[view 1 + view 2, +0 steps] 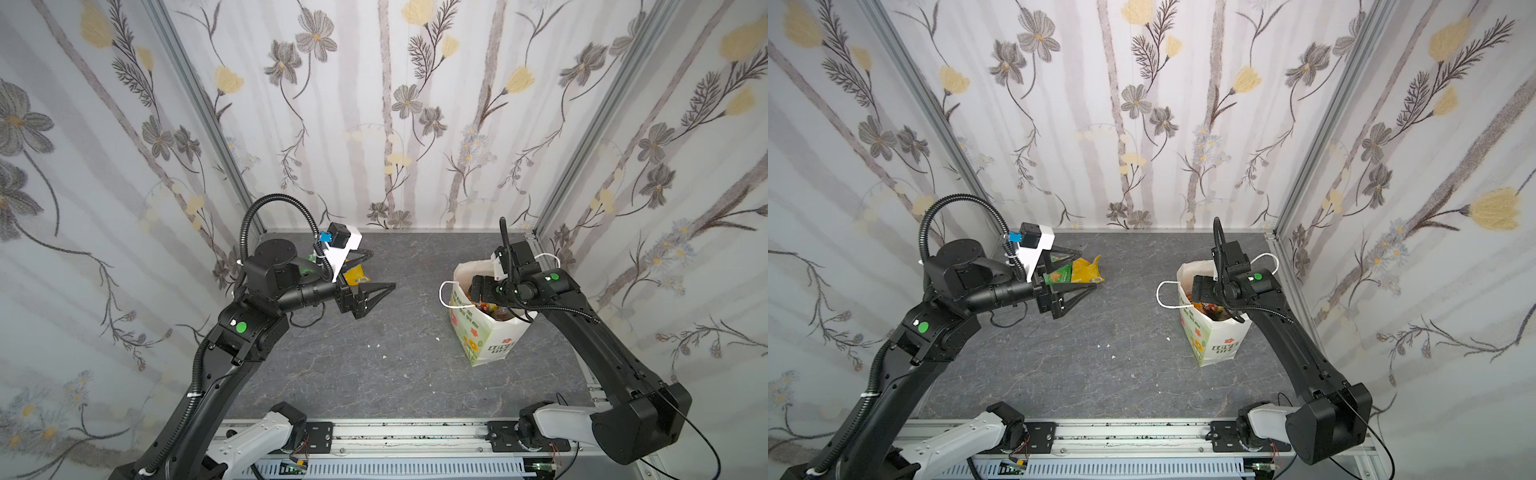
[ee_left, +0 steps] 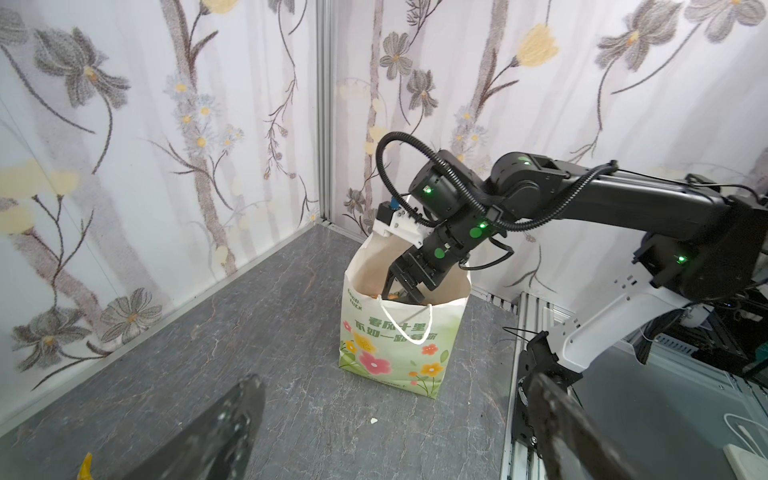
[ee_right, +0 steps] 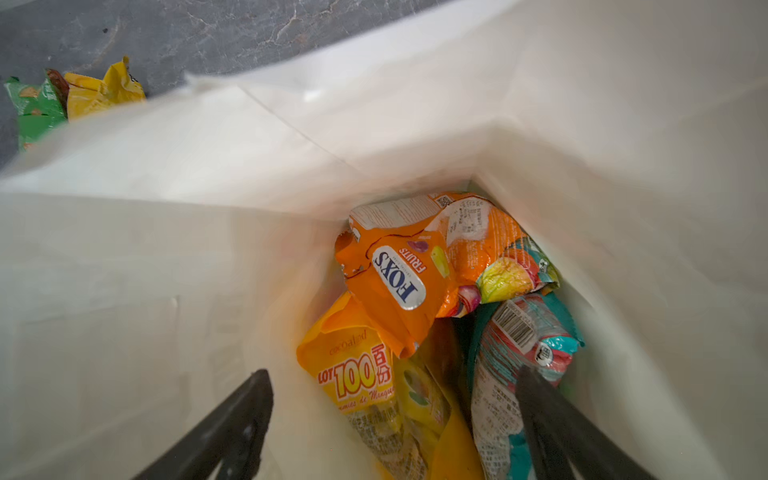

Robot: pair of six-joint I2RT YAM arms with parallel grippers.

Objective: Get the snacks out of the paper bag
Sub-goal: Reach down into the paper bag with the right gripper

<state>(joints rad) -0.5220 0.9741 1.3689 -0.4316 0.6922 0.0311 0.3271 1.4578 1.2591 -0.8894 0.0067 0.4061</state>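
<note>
The white paper bag (image 1: 492, 336) (image 1: 1219, 343) (image 2: 395, 345) stands upright at the right of the table. My right gripper (image 3: 392, 372) (image 2: 395, 293) reaches down into the bag's mouth. It is open, with its jaws on either side of a yellow-orange snack packet (image 3: 353, 374) and a teal-white packet (image 3: 519, 345). An orange packet (image 3: 395, 282) lies partly on top of the yellow-orange one in the bag. A green packet (image 1: 1061, 274) (image 3: 37, 108) and a yellow packet (image 1: 1086, 268) (image 1: 357, 274) lie on the table at the back left. My left gripper (image 1: 380, 268) (image 1: 1088, 269) (image 2: 395, 377) hovers over them, open and empty.
Flowered wallpaper walls enclose the grey marbled table (image 1: 374, 374) on three sides. An aluminium rail (image 1: 407, 436) with both arm bases runs along the front edge. Small white crumbs (image 1: 376, 345) lie mid-table. The bag's cord handle (image 1: 446, 295) hangs out towards the middle.
</note>
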